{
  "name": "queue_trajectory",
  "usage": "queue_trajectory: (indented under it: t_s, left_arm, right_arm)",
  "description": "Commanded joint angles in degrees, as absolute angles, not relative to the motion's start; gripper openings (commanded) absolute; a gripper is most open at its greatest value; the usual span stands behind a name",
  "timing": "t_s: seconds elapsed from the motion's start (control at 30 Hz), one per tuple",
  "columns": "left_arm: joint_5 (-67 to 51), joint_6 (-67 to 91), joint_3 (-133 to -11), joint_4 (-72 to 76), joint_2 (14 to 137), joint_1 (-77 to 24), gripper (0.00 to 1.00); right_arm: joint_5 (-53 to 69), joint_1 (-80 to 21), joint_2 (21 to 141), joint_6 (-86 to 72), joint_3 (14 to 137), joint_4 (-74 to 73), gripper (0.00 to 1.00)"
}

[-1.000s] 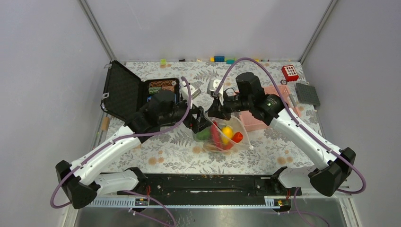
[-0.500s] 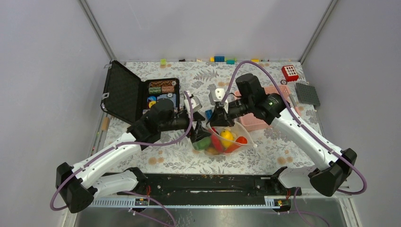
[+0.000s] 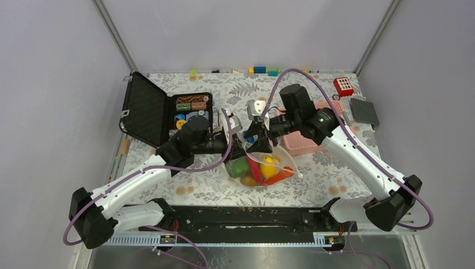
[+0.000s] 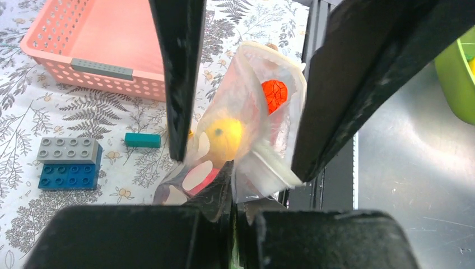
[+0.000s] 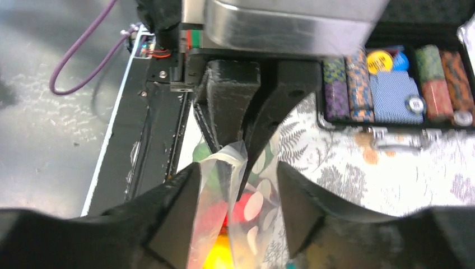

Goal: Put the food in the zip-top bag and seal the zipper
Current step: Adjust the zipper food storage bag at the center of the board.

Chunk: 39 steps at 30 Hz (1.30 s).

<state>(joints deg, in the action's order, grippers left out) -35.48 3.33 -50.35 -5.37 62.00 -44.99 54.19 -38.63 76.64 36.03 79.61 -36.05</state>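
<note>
Clear plastic, floppy as anything: the zip-top bag [image 4: 252, 95] sat about midway between the table's [image 3: 336, 174] left and right edges, a bit closer to the near edge than the far one. Its bottom rested on the table and its mouth end was pulled up between the two arms.

The food was all inside it. From above I could make out a green pepper [image 3: 240, 167], a red chilli [image 3: 255, 170], an orange carrot [image 3: 278, 178] and a round yellow piece [image 4: 225, 137]. There was also a reddish-orange lump [image 4: 274, 94] I couldn't name.

The left gripper [image 4: 232, 210] was clamped tight on a corner of the bag's upper edge, with the plastic pinched flat between its fingers. The right gripper [image 5: 236, 168] was spread apart, one finger on each side of that same raised edge and not squeezing it. It was just beside the left one, nearly nose to nose.

The zipper [image 4: 271, 168] showed as a whitish band folded over near the pinched spot. Honestly couldn't tell whether it was pressed shut.

Other stuff on the table:
- a pink basket [image 3: 297, 147] towards the right edge, behind the right arm
- a black case [image 3: 145, 112] lying open by the left edge
- stacked grey and blue bricks [image 4: 68, 162] with a teal brick [image 4: 142, 140] just beside them, between the bag and the basket
</note>
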Motion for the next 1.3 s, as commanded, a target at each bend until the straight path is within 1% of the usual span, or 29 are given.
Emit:
queue_trajectory:
  t_s: [0.0,0.2,0.23,0.3,0.33,0.43,0.53,0.6,0.7,0.8,0.9,1.07,1.27]
  left_arm:
    - [-32.33,4.96,-48.65,2.13,59.45,-44.70,0.00]
    - [-25.61,7.29,-46.82,2.81,57.83,-44.65,0.00]
    - [-24.71,7.62,-46.68,2.74,57.57,-44.69,0.00]
    - [-22.83,8.73,-46.19,3.39,56.96,-44.66,0.00]
    - [-21.70,9.35,-46.01,3.63,56.71,-44.67,0.00]
    - [-18.00,11.47,-45.65,4.06,56.34,-44.68,0.00]
    - [-17.31,13.38,-45.32,3.62,55.53,-44.67,0.00]
    - [-16.47,15.01,-44.05,4.50,54.42,-44.71,0.00]
    - [-16.03,16.68,-41.73,4.70,52.66,-44.69,0.00]
    - [-13.09,17.89,-40.11,4.18,50.62,-44.67,0.00]
    - [-10.40,19.51,-38.80,3.19,48.68,-44.69,0.00]
    - [-10.16,21.73,-35.04,3.19,45.33,-44.69,0.00]
    - [-11.32,23.24,-31.11,4.36,40.60,-44.66,0.00]
  right_arm:
    - [42.77,-39.02,71.49,30.90,76.89,-32.16,0.66]
    - [19.31,-39.00,61.59,13.58,68.64,-25.96,0.85]
    - [15.35,-38.97,59.03,11.42,66.46,-24.56,0.90]
    - [10.56,-39.02,53.66,8.27,61.53,-21.81,0.97]
    - [8.25,-38.98,50.07,6.49,57.90,-20.44,0.99]
    - [2.58,-38.95,41.29,-1.01,48.98,-14.52,1.00]
    - [-1.59,-38.82,33.32,-9.53,37.41,-2.85,1.00]
    - [-2.00,-38.61,30.47,-14.08,31.04,4.10,1.00]
    - [-2.33,-38.29,29.34,-18.12,25.38,7.66,0.98]
    - [2.50,-38.26,27.31,-19.18,19.32,15.58,0.94]
    - [2.15,-38.24,23.76,-19.42,15.04,18.49,0.93]
    - [0.30,-38.18,19.06,-20.29,10.54,19.32,0.92]
    - [4.01,-38.14,19.39,-18.27,8.53,23.16,0.84]
